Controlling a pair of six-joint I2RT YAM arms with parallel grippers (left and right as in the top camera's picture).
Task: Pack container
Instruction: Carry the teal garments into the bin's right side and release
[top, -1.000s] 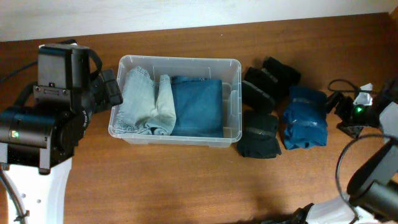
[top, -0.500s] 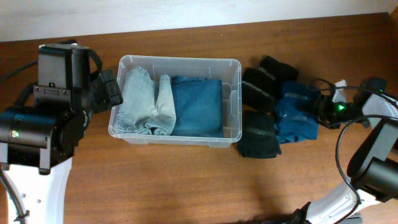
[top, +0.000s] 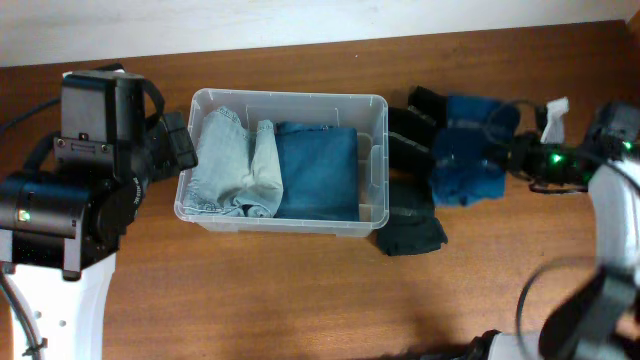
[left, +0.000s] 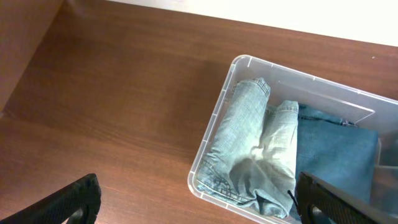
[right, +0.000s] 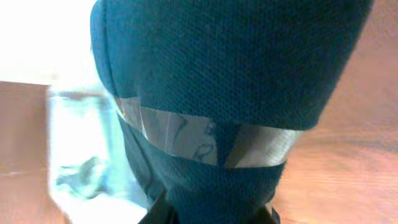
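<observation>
Overhead view: the container (top: 372, 150), a clear plastic bin, sits on the wood table (top: 300, 300) left of centre. It's mostly full, w/ folded light jeans (top: 232, 160) at its left and darker jeans (top: 315, 170) beside them; only a narrow strip along its right wall looks free. My left gripper (left: 205, 202) hovers by the bin's left end, fingers wide apart, holding nothing. My right gripper (top: 512, 160) is at the right end of a blue bundle (top: 465, 150), which is right of the bin, next to black bundles (top: 410, 215). In my right wrist view the blue cloth fills the frame w/ a tape band (right: 205, 140) round it. My fingertips barely show at the bottom edge, so I judge, not see, that I'm clamped on it. Handling, as I judge it: the bundle is soft knit fabric, light, squashy, not fragile; the tape stops it unrolling. Best hold is deep across the taped middle, as a loose end would sag. The bin is stiff but light and may slide if bumped.
</observation>
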